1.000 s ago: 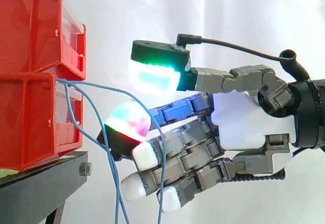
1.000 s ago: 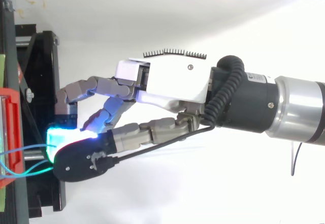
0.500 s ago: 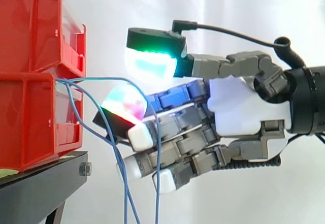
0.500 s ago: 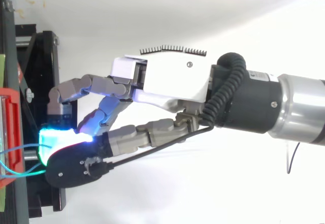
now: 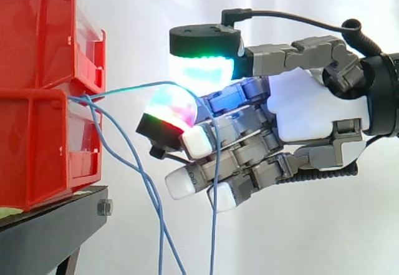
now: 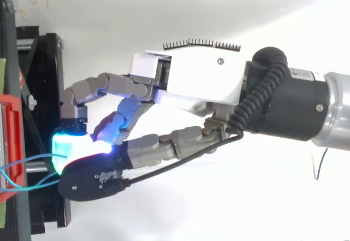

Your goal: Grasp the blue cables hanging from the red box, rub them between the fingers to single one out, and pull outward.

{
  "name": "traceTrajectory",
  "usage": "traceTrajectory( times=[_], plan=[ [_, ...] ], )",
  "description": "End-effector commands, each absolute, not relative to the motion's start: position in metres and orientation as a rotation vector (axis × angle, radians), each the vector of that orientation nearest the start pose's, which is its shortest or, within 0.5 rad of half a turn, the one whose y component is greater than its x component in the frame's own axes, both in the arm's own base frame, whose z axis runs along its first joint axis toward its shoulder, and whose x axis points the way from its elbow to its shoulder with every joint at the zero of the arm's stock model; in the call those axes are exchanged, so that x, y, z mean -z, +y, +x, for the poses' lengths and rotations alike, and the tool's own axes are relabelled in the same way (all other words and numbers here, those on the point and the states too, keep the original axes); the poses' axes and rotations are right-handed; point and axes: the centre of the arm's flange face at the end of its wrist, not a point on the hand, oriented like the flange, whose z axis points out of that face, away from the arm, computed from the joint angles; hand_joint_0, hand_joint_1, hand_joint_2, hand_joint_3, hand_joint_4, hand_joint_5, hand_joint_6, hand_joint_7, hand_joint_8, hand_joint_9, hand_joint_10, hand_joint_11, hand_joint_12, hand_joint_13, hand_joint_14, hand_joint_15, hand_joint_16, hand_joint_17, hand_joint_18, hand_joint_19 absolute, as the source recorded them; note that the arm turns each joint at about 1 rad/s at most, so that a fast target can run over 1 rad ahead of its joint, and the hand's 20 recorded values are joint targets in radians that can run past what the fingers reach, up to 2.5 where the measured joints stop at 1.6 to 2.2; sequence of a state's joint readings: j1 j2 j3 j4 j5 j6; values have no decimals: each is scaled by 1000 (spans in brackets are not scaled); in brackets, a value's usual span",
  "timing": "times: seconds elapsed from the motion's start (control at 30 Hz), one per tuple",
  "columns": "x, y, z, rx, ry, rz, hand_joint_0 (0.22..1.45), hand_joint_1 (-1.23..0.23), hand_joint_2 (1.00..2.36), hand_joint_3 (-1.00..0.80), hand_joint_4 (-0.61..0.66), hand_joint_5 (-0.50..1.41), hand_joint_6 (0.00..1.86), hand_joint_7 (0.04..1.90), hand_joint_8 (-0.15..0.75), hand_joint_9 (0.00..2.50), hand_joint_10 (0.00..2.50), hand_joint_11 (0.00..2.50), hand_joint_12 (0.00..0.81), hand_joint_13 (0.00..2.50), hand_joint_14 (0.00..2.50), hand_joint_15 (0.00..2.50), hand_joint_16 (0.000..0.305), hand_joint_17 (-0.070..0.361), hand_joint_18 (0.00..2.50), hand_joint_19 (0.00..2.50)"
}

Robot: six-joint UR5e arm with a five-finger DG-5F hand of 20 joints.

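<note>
Blue cables [image 5: 161, 244] hang from the red box [image 5: 43, 94] facing my hand [image 5: 312, 110]; I see it pinching one blue cable [image 5: 213, 244].

Backdrop: white curtain [image 5: 143, 19] across the side view, brightly and evenly lit, with faint vertical folds right of centre.

Furniture: black stand [image 5: 50, 234] at lower left, with a flat top edge and one leg angling down. A silver bolt [image 5: 105, 207] sits at its front corner. A yellow-green strip [image 5: 7, 212] lies on its top at the left edge.

From above: the stand [image 6: 53, 60] runs along the left edge, black bars crossing. The white ground [image 6: 164, 208] beside it is greyer toward the top and brighter below.
</note>
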State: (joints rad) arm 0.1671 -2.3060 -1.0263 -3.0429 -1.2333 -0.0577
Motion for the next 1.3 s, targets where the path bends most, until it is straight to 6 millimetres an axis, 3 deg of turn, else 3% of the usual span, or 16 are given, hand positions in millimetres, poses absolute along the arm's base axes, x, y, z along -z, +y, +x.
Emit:
traceTrajectory(
  times=[0.0, 0.43, 0.83, 1.27],
  plan=[
    [-297, -41, 771, -977, 1185, 1292, 617, -678, 1021, -66, 241, -89, 680, 1181, 265, 986, 9, 376, 336, 819, 10, 265, 42, 94, 774, 413],
    [-294, -39, 769, -962, 1203, 1308, 615, -729, 1026, 2, 183, -88, 687, 1142, 240, 970, 9, 385, 326, 788, 10, 264, 40, 90, 751, 397],
    [-294, -39, 769, -960, 1204, 1306, 598, -731, 1015, 38, 186, -71, 682, 1133, 247, 1012, 7, 353, 364, 721, 7, 216, 47, 106, 764, 355],
    [-294, -39, 769, -961, 1203, 1307, 576, -661, 1008, -77, 224, -75, 672, 1162, 258, 1038, 6, 335, 379, 739, 7, 221, 50, 113, 773, 378]
  ],
)
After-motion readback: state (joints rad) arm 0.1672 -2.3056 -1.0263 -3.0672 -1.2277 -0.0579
